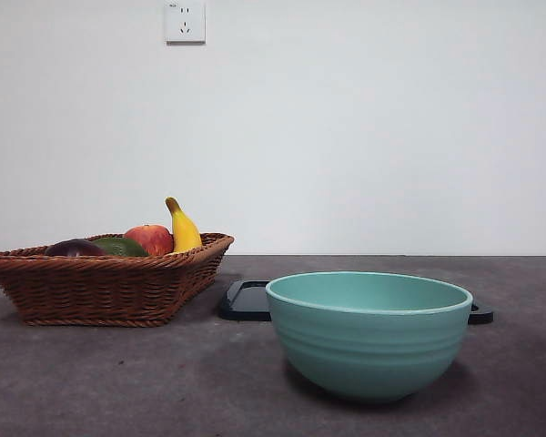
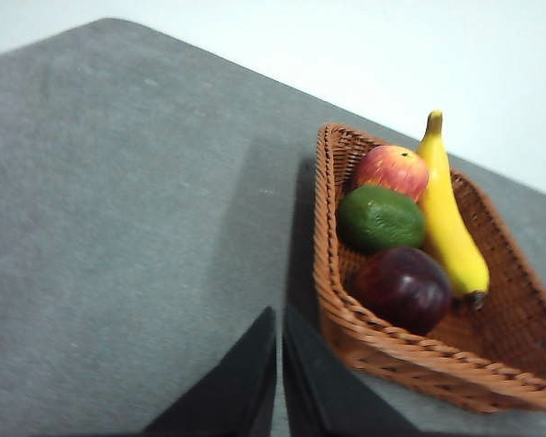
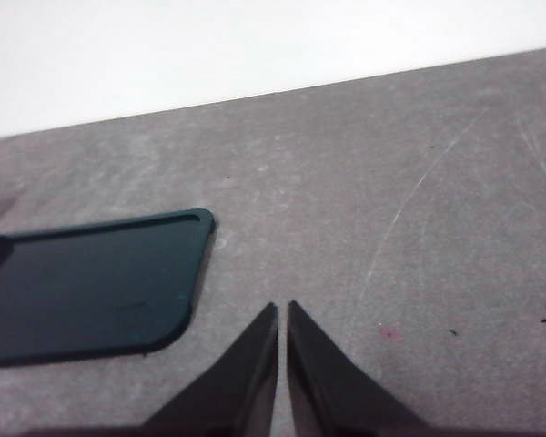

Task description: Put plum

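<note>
Nearest the front camera, at about 5 o'clock in that view, a teal bowl (image 1: 369, 332) stands on the grey worktop (image 1: 118, 382). Just behind it lies a flat dark tray (image 1: 246, 300), partly hidden by the bowl. At 9 o'clock sits a brown wicker basket (image 1: 100, 287) holding four fruits. The plum (image 2: 402, 288), dark maroon and nearly black, rests at the basket's near left end in the front view, touching a dark green fruit (image 2: 380, 217). Beyond these lie a red-yellow apple (image 2: 391, 169) and a yellow banana (image 2: 449, 223), its stem tip pointing up. A white wall socket (image 1: 185, 21) is at 11 o'clock.

Neither arm shows in the front view. The left gripper (image 2: 279, 314) hangs above the worktop just beside the basket, its fingers pressed together. The right gripper (image 3: 282, 309) hangs over bare worktop near the tray's corner, fingers likewise pressed together.
</note>
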{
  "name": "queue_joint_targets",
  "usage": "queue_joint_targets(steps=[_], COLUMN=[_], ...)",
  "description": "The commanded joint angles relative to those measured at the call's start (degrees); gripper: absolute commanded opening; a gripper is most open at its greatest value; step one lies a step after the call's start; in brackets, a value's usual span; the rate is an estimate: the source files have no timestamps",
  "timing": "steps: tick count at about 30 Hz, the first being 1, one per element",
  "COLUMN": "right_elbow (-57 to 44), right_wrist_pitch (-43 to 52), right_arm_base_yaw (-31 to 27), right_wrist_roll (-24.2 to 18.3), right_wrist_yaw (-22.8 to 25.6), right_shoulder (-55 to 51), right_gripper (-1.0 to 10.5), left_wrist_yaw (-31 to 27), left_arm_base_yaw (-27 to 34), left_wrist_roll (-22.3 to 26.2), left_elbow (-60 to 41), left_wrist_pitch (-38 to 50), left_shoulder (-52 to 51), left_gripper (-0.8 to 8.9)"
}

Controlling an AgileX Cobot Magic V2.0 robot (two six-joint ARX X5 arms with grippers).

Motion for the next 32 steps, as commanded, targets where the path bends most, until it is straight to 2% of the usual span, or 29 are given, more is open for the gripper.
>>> queue_joint_targets(steps=[1, 9, 13, 20, 26, 32], right_elbow=[2.8, 13.0, 19.8, 34.0, 44.3, 51.8], right_wrist_pitch=[0.4, -4.0, -7.3, -18.9, -28.5, -36.0], right_arm_base_yaw=[0.0, 0.0, 0.0, 0.0, 0.9, 5.7], right_wrist_roll=[3.2, 3.5, 3.2, -1.4, -5.0, -7.6], right_wrist_yaw=[0.2, 0.0, -1.7, -10.2, -18.3, -21.3], right_shoulder=[-0.1, 3.1, 7.4, 18.9, 28.5, 36.1], right_gripper=[0.1, 0.1, 0.1, 0.1, 0.1, 0.1], left_wrist_yaw=[1.1, 2.8, 5.9, 14.2, 21.7, 26.1], left_arm_base_yaw=[0.1, 0.1, 0.1, 0.1, -1.4, -5.5], left_wrist_roll=[-3.8, -3.8, -2.3, 5.8, 10.0, 13.8], left_elbow=[1.2, 10.6, 16.7, 29.4, 38.0, 45.8], left_wrist_pitch=[-0.5, -4.6, -7.6, -16.9, -22.0, -29.4], left_shoulder=[-0.1, 2.9, 6.4, 17.4, 27.1, 35.7], left_gripper=[0.09, 0.10, 0.10, 0.09, 0.09, 0.09])
